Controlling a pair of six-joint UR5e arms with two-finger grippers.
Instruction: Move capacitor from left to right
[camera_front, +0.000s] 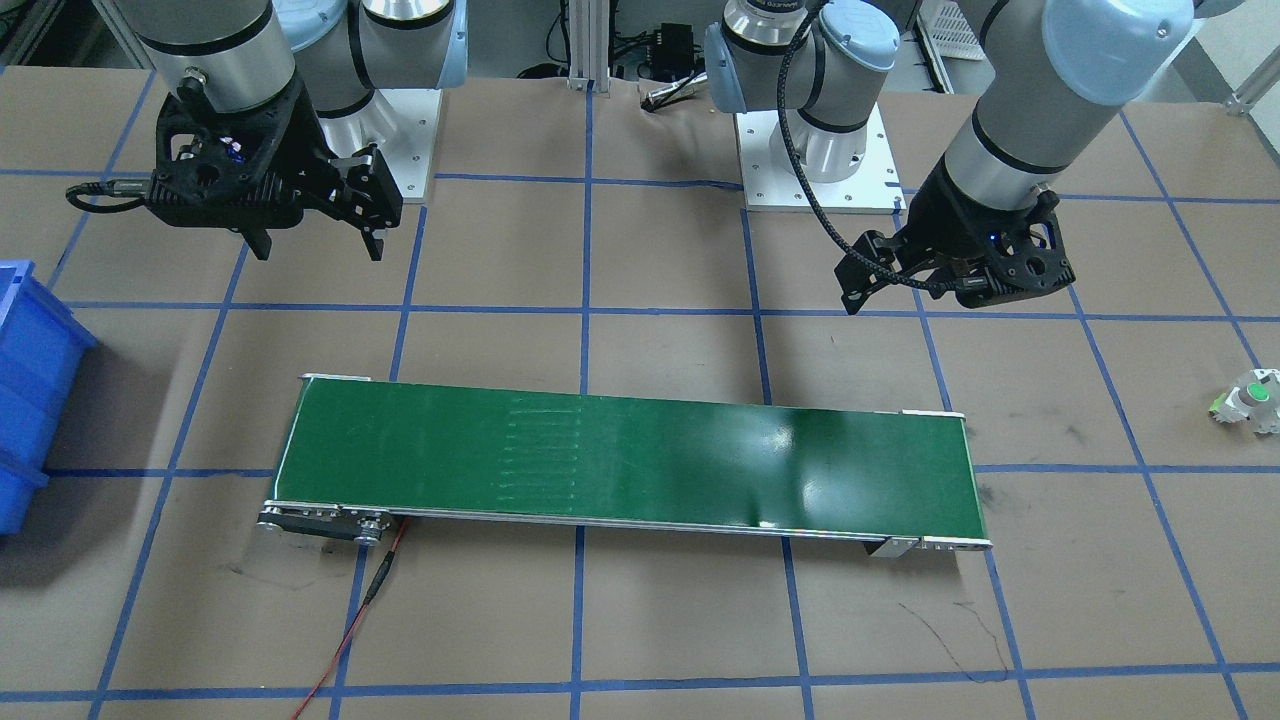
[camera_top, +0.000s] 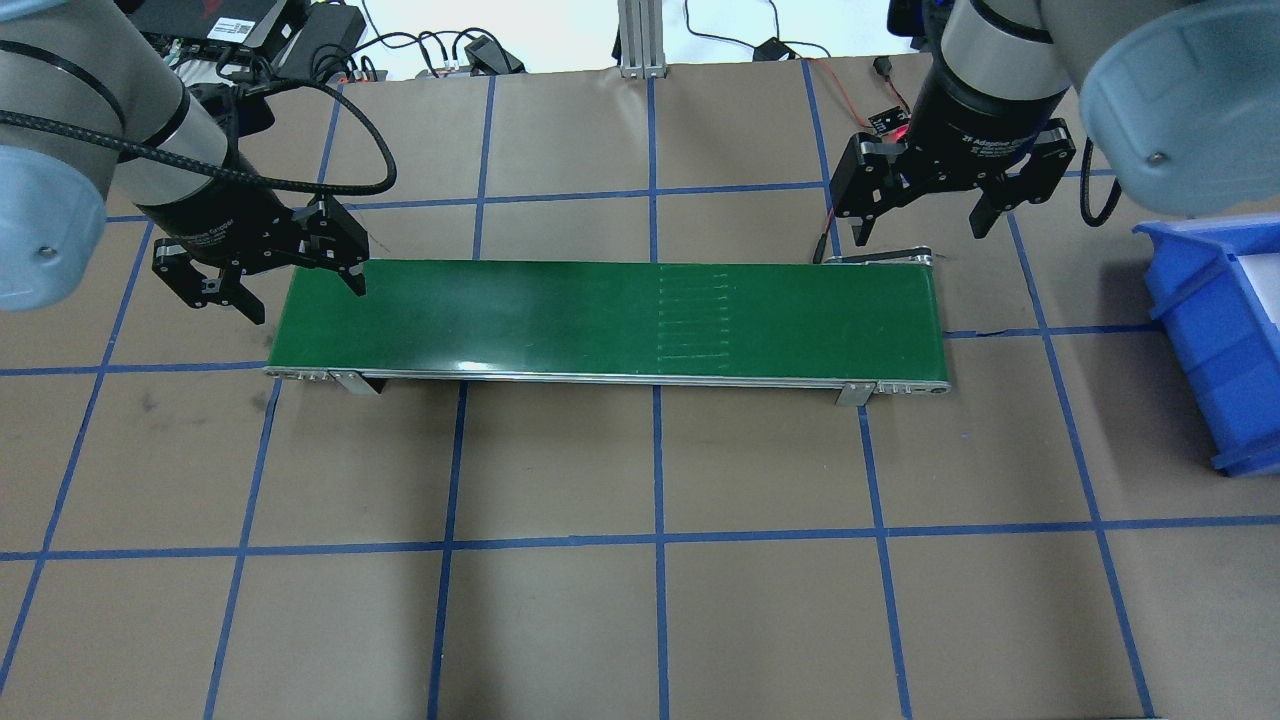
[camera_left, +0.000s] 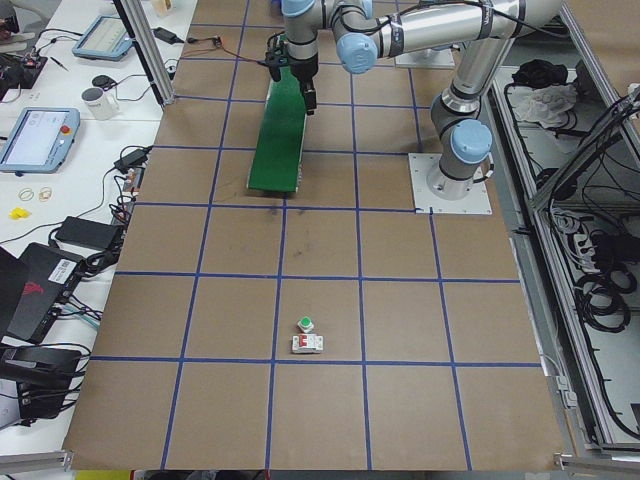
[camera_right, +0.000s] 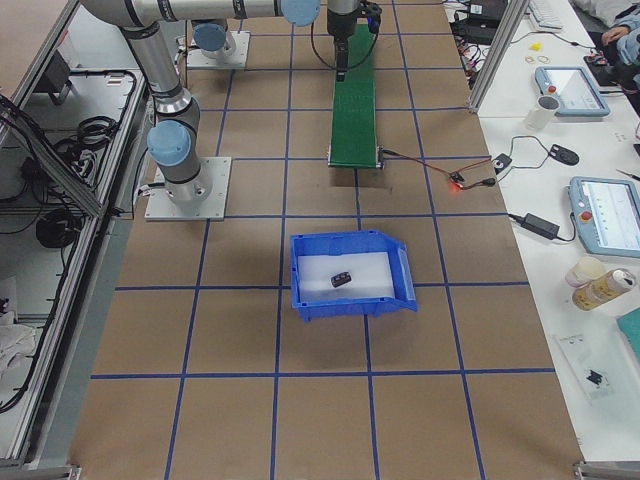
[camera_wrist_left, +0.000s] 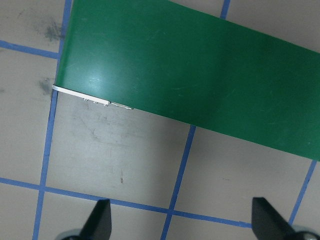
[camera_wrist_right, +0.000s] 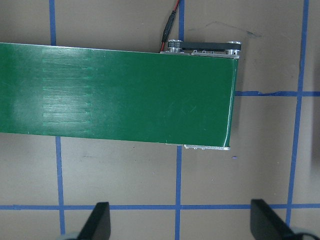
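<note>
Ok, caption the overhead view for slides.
Left gripper and right gripper, both open, hover near opposite ends of the green conveyor belt.

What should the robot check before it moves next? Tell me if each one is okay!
1. Left gripper open and empty: ok.
2. Right gripper open and empty: ok.
3. Both grippers hang at the belt ends, touching nothing: ok.
4. Capacitor on belt: not ok, none shows there.
5. Capacitor found: cannot tell. A small dark thing lies in the bin, too small to name.
</note>
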